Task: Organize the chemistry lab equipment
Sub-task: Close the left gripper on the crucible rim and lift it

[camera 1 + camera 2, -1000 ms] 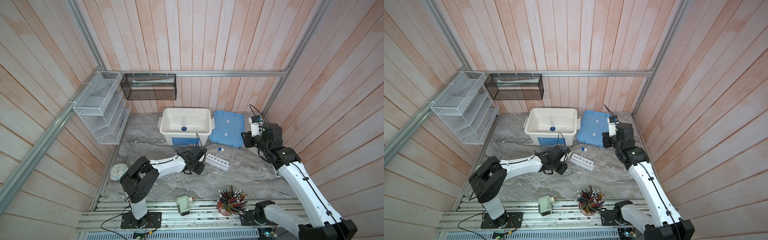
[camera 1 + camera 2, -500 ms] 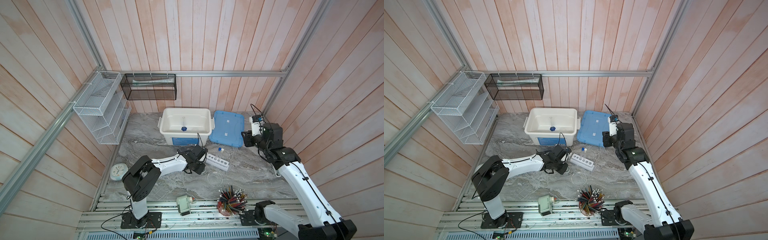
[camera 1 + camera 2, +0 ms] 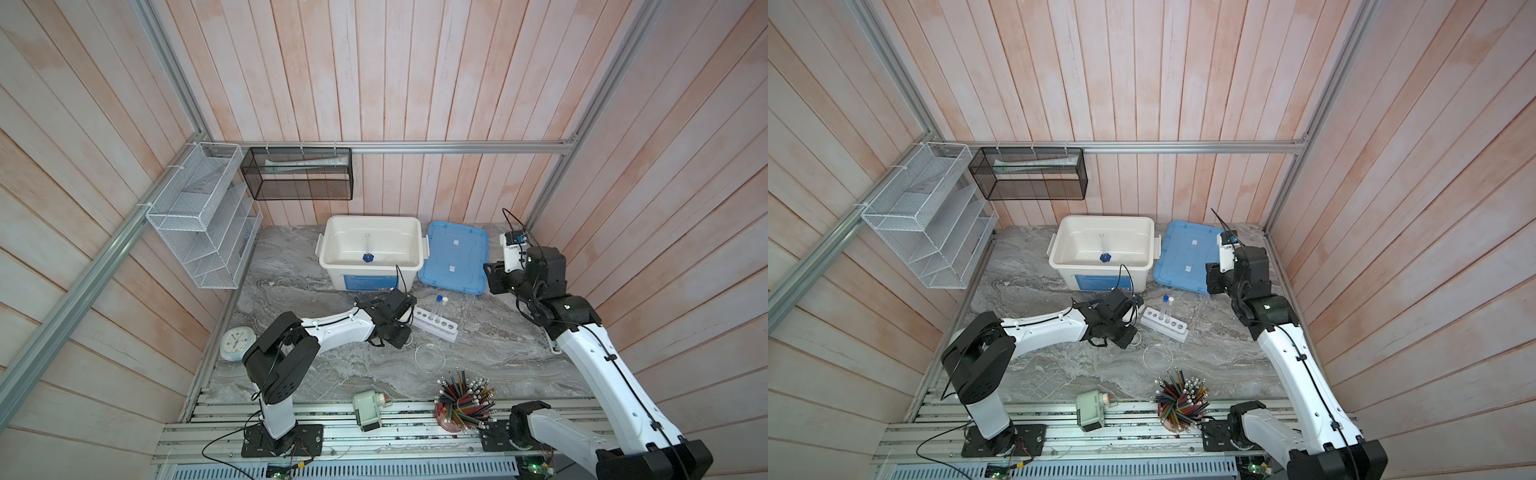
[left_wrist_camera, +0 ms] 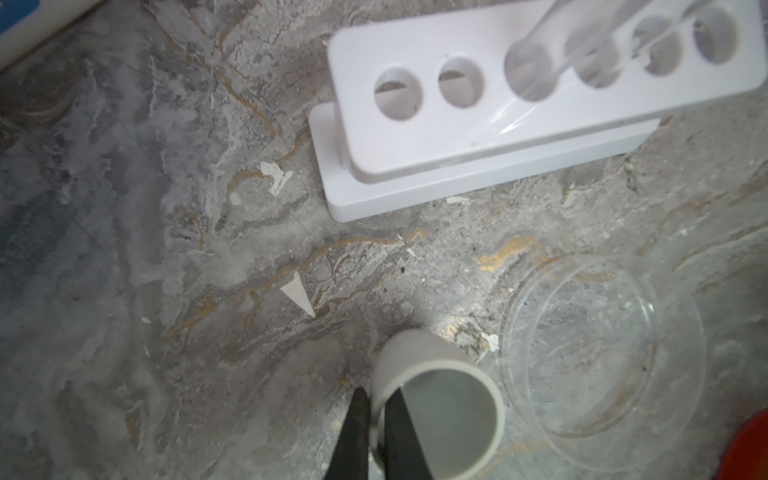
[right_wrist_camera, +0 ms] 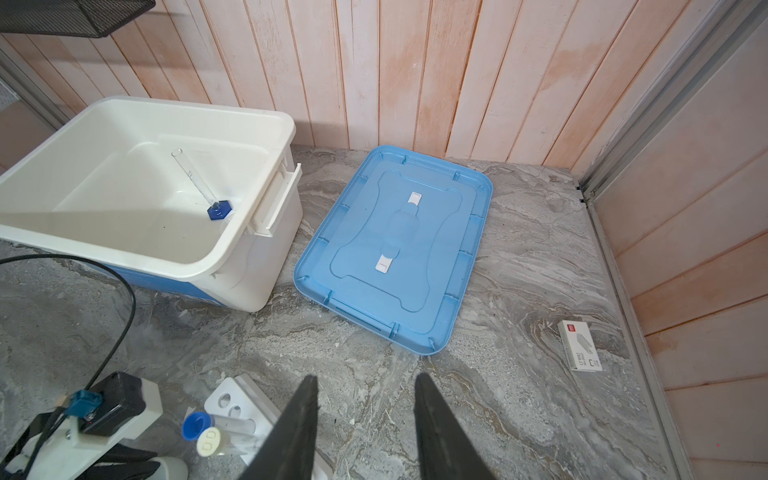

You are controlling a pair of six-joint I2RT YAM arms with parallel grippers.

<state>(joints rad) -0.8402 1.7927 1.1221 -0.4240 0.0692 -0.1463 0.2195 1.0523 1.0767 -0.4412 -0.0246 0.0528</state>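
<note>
My left gripper (image 4: 379, 395) is shut on the rim of the tiny white cup (image 4: 440, 399), one finger inside the wall and one outside. The cup stands on the marble next to a clear round dish (image 4: 602, 365). Just beyond them is the white six-hole rack (image 3: 434, 326), holding a blue-capped tube (image 3: 439, 298) and a white-capped tube (image 3: 445, 299). The small blue-based cylinder (image 5: 219, 210) lies inside the white bin (image 3: 365, 282). My right gripper (image 5: 365, 378) hangs open above the marble near the blue lid (image 3: 453, 257), with nothing between its fingers.
A red cup of coloured pencils (image 3: 461, 405) and a pale green sharpener (image 3: 368, 411) sit at the front edge. A round clock (image 3: 237, 343) lies at the left. A small white box (image 5: 579, 345) rests by the right wall. Wire shelves (image 3: 199, 216) hang at the back left.
The left jaws have closed onto the cup's rim, and the left arm has stayed in place. The right arm has not moved.
</note>
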